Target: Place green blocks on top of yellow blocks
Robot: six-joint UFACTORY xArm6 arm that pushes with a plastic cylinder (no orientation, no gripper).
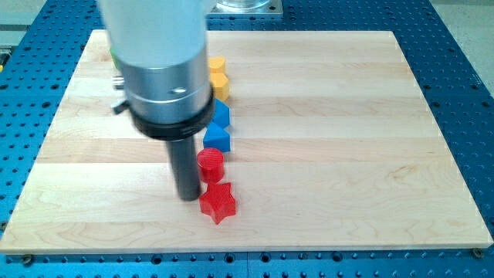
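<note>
my tip is a bare rod with no claw to open or close, down on the wooden board toward its bottom edge, just left of the red star block and red cylinder block. a column runs from there toward the top edge: two blue blocks, then two yellow blocks. only a green sliver shows near the top-left corner, behind the arm; the board lies on a blue perforated table.

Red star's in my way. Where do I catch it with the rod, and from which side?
Probably from the view's left, where my tip stands: press into a notch between two arms of the red star, so it shouldn't spin away.
</note>
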